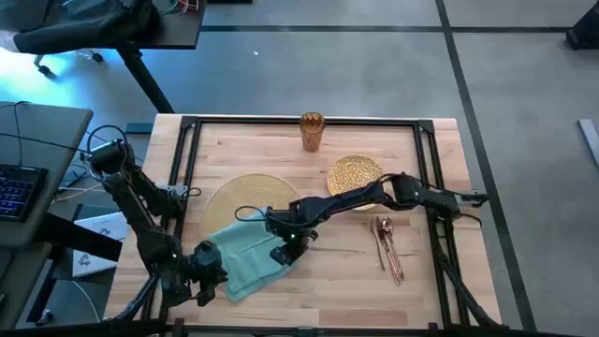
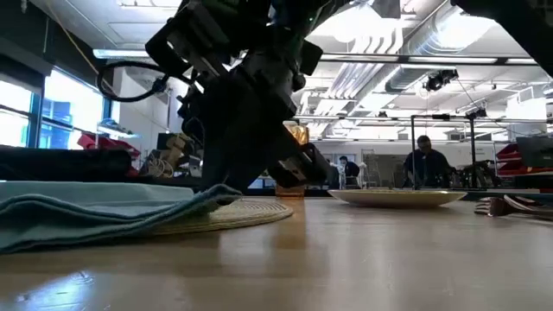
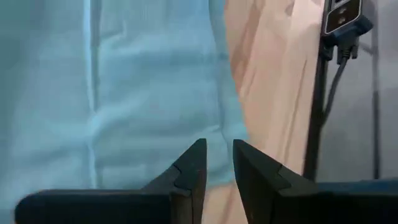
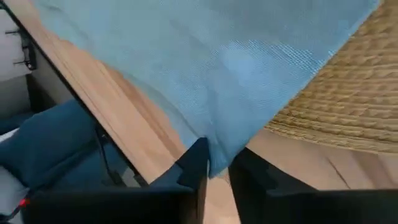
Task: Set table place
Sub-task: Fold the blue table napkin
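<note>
Teal cloth napkin (image 1: 246,251) lies on the light-wood desk (image 1: 328,281); left tool (image 3: 216,163) is open over its edge and right tool (image 4: 214,163) pinches it.

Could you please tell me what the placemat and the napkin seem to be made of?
The placemat looks like woven straw or similar fibre, matte pale gold, with ridged concentric braids. The napkin looks like soft teal cloth, its fine weave and creases showing.

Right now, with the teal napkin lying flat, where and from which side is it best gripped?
Probably at a corner, from above. The teal napkin lies flat, partly over the woven placemat, so only thin edges offer a pinch. The right gripper already pinches one corner near the placemat's rim; the left gripper sits at the opposite edge by the table front.
</note>
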Controlling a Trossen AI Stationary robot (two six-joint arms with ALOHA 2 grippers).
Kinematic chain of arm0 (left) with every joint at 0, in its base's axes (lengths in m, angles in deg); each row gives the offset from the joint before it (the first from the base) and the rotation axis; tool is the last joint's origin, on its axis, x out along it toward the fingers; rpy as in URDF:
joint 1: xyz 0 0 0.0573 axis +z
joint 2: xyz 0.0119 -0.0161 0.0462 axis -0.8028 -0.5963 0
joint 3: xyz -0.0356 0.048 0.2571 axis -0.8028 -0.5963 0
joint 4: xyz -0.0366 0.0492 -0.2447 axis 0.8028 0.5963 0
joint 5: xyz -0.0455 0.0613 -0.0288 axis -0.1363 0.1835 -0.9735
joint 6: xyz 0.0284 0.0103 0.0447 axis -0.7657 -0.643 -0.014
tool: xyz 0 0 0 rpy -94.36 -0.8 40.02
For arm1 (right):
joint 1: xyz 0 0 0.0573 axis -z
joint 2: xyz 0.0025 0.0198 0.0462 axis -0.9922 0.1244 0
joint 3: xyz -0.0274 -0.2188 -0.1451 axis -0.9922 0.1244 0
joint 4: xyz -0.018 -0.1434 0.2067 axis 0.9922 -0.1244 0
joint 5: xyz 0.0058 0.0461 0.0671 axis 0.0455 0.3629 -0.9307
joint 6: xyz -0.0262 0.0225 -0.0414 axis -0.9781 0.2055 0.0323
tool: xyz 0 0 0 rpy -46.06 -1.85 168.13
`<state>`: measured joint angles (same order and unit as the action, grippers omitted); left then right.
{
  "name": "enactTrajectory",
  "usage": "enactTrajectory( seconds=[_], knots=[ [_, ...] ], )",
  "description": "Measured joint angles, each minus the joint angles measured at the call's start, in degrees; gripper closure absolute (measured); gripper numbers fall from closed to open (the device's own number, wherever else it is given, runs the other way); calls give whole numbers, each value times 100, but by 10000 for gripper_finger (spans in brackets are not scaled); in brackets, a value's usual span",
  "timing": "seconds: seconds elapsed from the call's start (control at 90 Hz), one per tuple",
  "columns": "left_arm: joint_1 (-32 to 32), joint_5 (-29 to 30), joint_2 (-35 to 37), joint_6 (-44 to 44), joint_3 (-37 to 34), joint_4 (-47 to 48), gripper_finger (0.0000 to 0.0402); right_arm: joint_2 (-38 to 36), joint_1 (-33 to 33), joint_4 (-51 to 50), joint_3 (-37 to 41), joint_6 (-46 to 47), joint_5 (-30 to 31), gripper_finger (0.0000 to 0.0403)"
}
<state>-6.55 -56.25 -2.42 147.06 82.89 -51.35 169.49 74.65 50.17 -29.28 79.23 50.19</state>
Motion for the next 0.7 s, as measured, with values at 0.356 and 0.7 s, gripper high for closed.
enactTrajectory(
  seconds=[0.356, 0.7],
  knots=[
    [288, -533, -269, -736, -2, -191, 287, 15, -44, 7, 0, 247, 16, 268],
    [197, -555, -269, -520, -2, -226, 287, 39, 13, 43, -205, 394, 118, 286]
  ],
)
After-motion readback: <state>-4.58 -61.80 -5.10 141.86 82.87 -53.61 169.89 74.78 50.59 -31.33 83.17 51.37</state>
